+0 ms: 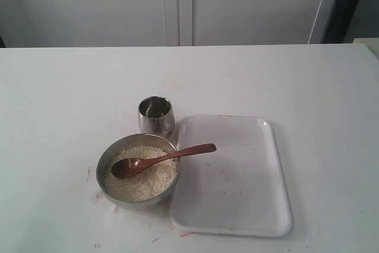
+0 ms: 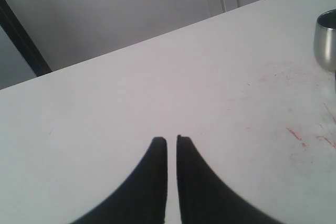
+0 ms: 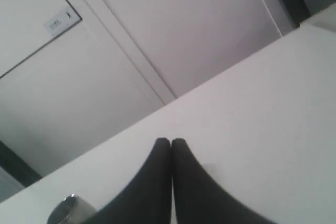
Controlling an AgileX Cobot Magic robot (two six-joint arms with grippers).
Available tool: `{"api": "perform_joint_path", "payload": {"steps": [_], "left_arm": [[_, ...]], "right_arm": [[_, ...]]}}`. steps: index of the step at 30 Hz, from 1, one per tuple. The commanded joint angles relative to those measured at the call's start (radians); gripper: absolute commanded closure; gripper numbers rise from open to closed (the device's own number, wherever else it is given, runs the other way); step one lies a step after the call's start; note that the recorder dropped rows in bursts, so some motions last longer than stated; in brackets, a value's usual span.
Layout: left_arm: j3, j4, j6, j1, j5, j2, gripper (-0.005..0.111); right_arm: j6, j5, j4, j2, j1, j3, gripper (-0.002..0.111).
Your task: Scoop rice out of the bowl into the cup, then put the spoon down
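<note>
Spoon (image 1: 177, 153) in bowl (image 1: 101, 167) w/ rice (image 1: 145, 185)

This looks like a lab or robot test room. A broad, plain white worktop (image 1: 308, 81) fills the scene, and tall flat white cabinet doors (image 1: 89, 4) rise just past its far edge, ahead of the right pincer (image 3: 171, 141). One door carries a small printed label (image 3: 62, 20), too blurred to read. Thin red marks (image 2: 294, 133) streak the worktop ahead of the left pincer (image 2: 171, 139), and beyond them a dark upright strip (image 2: 21, 35) breaks the pale wall.
</note>
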Motion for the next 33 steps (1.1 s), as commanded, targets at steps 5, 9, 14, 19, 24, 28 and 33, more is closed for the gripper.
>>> {"api": "perform_joint_path", "payload": {"steps": [5, 9, 14, 19, 24, 28, 33], "left_arm": [[-0.006, -0.011, -0.001, -0.001, -0.006, -0.001, 0.092], [-0.006, -0.011, -0.001, -0.001, -0.006, -0.001, 0.092], [-0.006, -0.011, -0.001, -0.001, -0.006, -0.001, 0.092], [-0.006, -0.011, -0.001, -0.001, -0.006, -0.001, 0.092], [-0.006, -0.011, -0.001, -0.001, -0.006, -0.001, 0.092], [-0.006, -0.011, -0.001, -0.001, -0.006, -0.001, 0.092], [-0.006, -0.011, -0.001, -0.001, -0.006, -0.001, 0.092]], "right_arm": [[-0.269, 0.401, 0.071, 0.231, 0.061, -0.345, 0.108], [-0.442, 0.513, 0.012, 0.442, 0.075, -0.561, 0.108], [-0.524, 0.621, 0.015, 0.705, 0.117, -0.799, 0.108], [-0.573, 0.801, 0.036, 1.054, 0.189, -1.016, 0.108], [-0.839, 0.996, 0.380, 1.312, 0.187, -1.157, 0.108], [-0.951, 1.048, 0.404, 1.398, 0.191, -1.229, 0.108], [-0.978, 1.015, 0.198, 1.387, 0.256, -1.239, 0.108]]}}
